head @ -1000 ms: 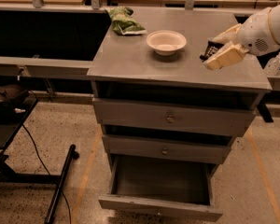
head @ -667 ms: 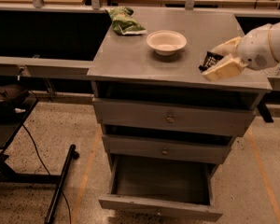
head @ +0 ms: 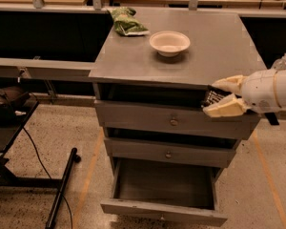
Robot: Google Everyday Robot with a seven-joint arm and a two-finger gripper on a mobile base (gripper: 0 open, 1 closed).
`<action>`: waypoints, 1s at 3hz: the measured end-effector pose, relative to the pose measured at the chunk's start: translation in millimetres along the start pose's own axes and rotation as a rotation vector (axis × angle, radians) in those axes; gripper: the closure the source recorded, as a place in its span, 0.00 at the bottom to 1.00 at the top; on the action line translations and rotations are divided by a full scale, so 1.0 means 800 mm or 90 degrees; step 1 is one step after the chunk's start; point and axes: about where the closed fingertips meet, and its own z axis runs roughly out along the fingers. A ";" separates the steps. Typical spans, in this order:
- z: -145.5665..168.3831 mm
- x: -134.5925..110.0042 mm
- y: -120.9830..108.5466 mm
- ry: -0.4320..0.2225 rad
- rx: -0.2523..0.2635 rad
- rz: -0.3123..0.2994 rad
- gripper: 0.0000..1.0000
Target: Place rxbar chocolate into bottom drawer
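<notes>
My gripper [head: 218,98] hangs in front of the cabinet's right front corner, at the height of the top drawer. Its two cream fingers [head: 226,108] are shut on the rxbar chocolate [head: 212,98], a small black-wrapped bar with white print that shows between them. The bottom drawer [head: 162,209] is pulled out and open, below and to the left of the gripper. Its inside looks bare.
A white bowl [head: 169,43] and a green snack bag [head: 126,23] sit on the grey cabinet top [head: 133,63]. Two shallower drawers with round knobs [head: 173,122] are above the open one. A dark stand and cable [head: 62,187] lie on the floor at left.
The gripper with the bar has moved from above the cabinet top's right side forward and down, past the front edge to top-drawer height.
</notes>
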 end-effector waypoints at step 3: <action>0.127 0.162 0.106 0.008 -0.097 0.035 1.00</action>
